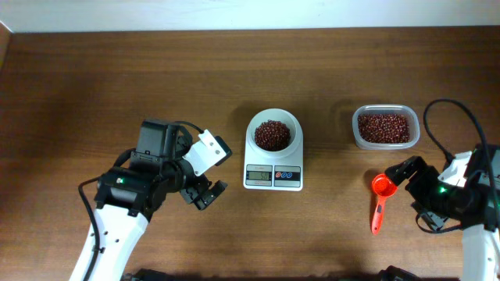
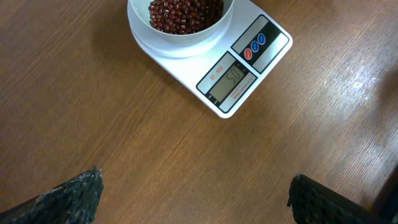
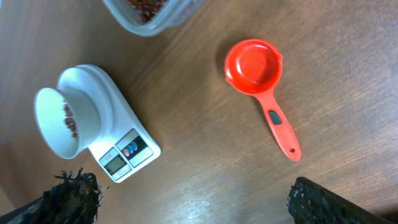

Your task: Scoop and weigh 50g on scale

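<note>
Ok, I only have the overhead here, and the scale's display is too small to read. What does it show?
Observer: In the left wrist view the display of the scale appears to read 50, digits faint.
Operator: Anything in the red scoop?
Observer: The right wrist view shows the scoop lying on the table, cup empty.
Operator: Is that arm holding anything?
Observer: No, the right gripper is open, with nothing held between its fingers.
</note>
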You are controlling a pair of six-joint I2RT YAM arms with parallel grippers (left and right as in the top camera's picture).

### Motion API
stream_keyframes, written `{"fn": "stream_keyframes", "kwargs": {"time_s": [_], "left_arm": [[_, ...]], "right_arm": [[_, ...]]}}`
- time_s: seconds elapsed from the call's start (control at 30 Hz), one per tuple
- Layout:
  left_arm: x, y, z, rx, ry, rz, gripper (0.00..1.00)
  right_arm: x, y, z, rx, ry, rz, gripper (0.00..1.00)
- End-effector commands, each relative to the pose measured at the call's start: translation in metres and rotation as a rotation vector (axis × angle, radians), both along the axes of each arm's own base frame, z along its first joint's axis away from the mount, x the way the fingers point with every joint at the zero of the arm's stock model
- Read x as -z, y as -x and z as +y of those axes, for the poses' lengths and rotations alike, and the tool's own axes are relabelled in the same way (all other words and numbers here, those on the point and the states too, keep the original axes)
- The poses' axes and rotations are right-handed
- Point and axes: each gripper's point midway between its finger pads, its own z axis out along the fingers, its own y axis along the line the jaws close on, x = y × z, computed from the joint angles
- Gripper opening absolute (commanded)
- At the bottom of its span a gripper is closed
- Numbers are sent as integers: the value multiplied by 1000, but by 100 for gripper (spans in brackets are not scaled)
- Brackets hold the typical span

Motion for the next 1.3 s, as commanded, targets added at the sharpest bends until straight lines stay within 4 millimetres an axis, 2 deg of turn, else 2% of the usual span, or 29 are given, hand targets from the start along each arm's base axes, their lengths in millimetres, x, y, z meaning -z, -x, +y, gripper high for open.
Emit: {"fn": "stream_keyframes", "kwargs": {"time_s": [0.0,0.23,0.43,0.57,0.73,0.83,0.93,1.07,1.27], "left_arm": [[-5,-2,1,6,-1,-21,99],[-5,-2,1,6,-1,-21,99],[-5,-2,1,6,-1,-21,99],[-5,-2,1,6,-1,-21,99],[-5,-2,1,6,-1,-21,99],[-5,-2,1,6,-1,-21,99],[-5,-2,1,6,-1,-21,99],[-5,-2,1,6,-1,-21,99],[-5,-2,1,6,-1,-21,99]], "right_arm": [[-4,-1,0,-12,-3,-10,99],[20,-1,-3,-6,-39,118,99],[15,2,0,-112,22,79,99],[-14,-5,13,-209,199,-140,99],[-42,17,43,-330,351,-447,99],[-44,23,50,-329,387,-642,99],[-47,21,56,-335,419,-802,99],[-43,15,54,-298,470,-937,99],[-39,0,35,-183,554,-999,99]]}}
